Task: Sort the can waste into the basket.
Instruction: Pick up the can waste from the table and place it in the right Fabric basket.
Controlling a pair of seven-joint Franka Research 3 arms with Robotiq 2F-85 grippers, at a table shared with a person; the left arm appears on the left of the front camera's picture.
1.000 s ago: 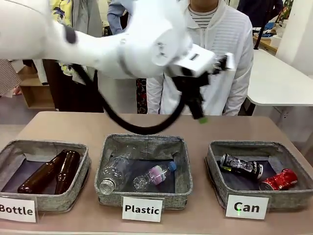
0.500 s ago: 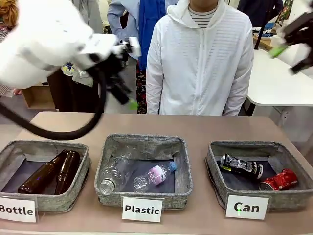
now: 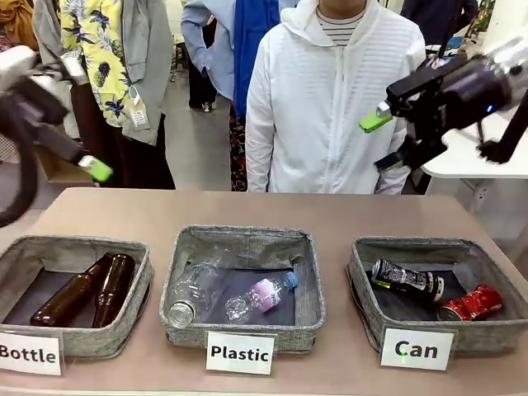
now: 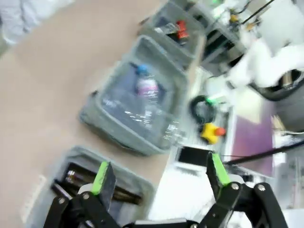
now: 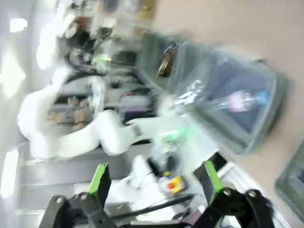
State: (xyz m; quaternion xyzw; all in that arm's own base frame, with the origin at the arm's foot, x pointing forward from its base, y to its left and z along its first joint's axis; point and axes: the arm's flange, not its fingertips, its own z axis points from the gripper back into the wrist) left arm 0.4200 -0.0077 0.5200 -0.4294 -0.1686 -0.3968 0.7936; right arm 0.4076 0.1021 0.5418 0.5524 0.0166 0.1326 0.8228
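Note:
The black can [image 3: 404, 279] and the red can [image 3: 470, 303] lie side by side on the dark floor of the grey "Can" basket [image 3: 361, 289] at the table's right. My left gripper [image 3: 82, 157] hangs high off the table's left end, open and empty [image 4: 160, 175]. In the left wrist view the red can [image 4: 181, 29] shows far off in the Can basket [image 4: 195, 29]. My right gripper [image 3: 381, 142] hovers high above the right basket, in front of the person, also open with nothing between its fingers [image 5: 156, 178].
The "Plastic" basket [image 3: 177, 272] with clear bottles sits in the middle. The "Bottle" basket [image 3: 142, 285] with two brown bottles is at the left. A person in a white jacket [image 3: 334, 91] stands at the far edge. Both wrist views are motion-blurred.
My left arm has swung from over the middle of the table out to the far left. My right gripper has come in from the upper right. Both cans stay put.

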